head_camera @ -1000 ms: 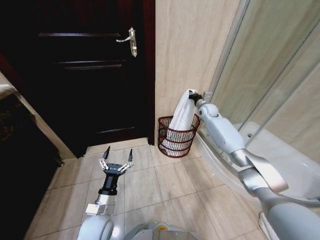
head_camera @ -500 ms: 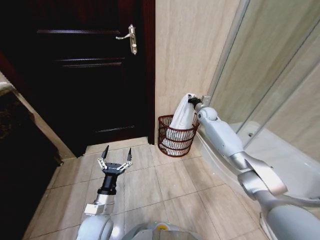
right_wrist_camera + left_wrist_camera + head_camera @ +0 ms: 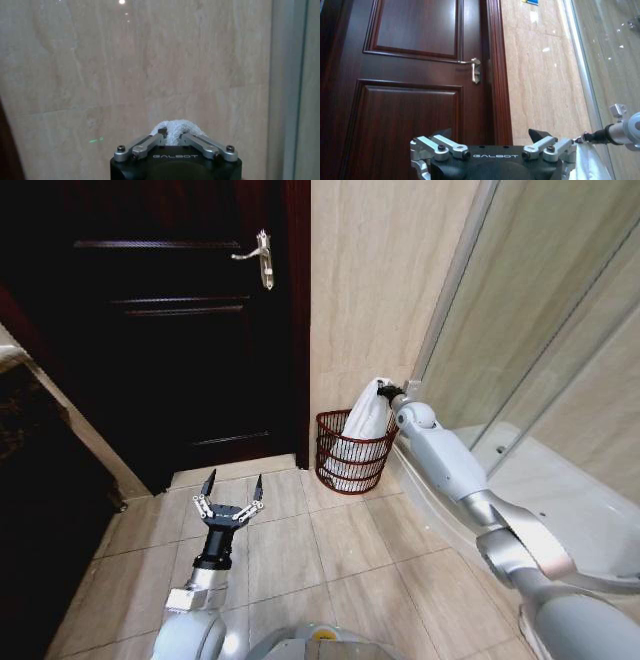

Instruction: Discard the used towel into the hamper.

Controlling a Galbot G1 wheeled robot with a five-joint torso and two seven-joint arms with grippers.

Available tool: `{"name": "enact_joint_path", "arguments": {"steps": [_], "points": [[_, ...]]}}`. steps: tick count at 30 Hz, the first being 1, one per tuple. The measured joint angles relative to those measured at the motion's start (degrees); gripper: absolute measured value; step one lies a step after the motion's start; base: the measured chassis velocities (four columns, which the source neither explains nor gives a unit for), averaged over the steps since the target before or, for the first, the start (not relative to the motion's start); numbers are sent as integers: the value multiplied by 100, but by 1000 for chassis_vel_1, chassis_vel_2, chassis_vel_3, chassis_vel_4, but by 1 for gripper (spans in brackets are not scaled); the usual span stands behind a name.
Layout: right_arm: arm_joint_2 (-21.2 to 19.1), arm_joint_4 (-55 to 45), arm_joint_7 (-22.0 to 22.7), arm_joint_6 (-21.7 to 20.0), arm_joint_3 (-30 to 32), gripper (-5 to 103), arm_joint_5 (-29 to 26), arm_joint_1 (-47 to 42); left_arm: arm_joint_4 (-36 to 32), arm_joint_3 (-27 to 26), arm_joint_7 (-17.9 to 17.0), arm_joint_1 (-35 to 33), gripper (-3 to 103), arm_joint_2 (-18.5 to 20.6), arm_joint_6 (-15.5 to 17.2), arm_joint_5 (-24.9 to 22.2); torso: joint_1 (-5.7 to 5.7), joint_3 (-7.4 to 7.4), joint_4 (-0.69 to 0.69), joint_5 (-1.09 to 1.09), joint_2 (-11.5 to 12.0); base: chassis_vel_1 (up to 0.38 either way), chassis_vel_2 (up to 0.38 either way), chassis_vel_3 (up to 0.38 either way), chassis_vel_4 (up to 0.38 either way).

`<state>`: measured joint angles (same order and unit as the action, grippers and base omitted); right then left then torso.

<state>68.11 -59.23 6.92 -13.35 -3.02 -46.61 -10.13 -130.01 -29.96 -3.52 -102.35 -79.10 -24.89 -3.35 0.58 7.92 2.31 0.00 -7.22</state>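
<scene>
A white towel [image 3: 362,425] hangs from my right gripper [image 3: 385,391], which is shut on the towel's top end; its lower part lies inside the hamper [image 3: 352,456], a dark red wire basket on the floor by the beige wall. In the right wrist view the towel [image 3: 172,129] bunches between the closed fingers [image 3: 196,139], facing the wall. My left gripper [image 3: 229,490] hovers open above the floor tiles, well to the left of the hamper. In the left wrist view the left gripper [image 3: 490,135] points at the door.
A dark wooden door [image 3: 180,330] with a metal handle [image 3: 262,260] stands to the left of the hamper. A glass shower screen [image 3: 540,310] and a raised white shower base [image 3: 560,500] run along the right. Open floor tiles [image 3: 330,550] lie in front.
My right gripper has sunk a little toward the hamper, lowering more of the towel into it. The left arm has barely shifted.
</scene>
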Motion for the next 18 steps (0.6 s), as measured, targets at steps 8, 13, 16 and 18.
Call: {"name": "enact_joint_path", "arguments": {"steps": [8, 13, 16, 18], "points": [[87, -142, 82, -357, 23, 2, -331, -183, -2, -10, -4, 7, 100, 6, 20, 2, 2, 7, 1, 0, -10, 0, 0, 0, 0], [123, -119, 115, -795, 101, 2, -397, -237, 7, -28, -4, 10, 100, 5, 24, 2, 4, 10, 1, 0, -14, 0, 0, 0, 0], [139, -90, 94, -1027, 161, 2, -507, -237, 27, -38, -7, 15, 100, 1, 24, 1, 4, 10, 0, -1, -16, 0, 0, 0, 0], [153, -82, 103, -1166, 199, 2, -607, -237, 39, -39, -8, 17, 100, -3, 24, 0, 4, 11, 0, 0, -17, 0, 0, 0, 0]]}}
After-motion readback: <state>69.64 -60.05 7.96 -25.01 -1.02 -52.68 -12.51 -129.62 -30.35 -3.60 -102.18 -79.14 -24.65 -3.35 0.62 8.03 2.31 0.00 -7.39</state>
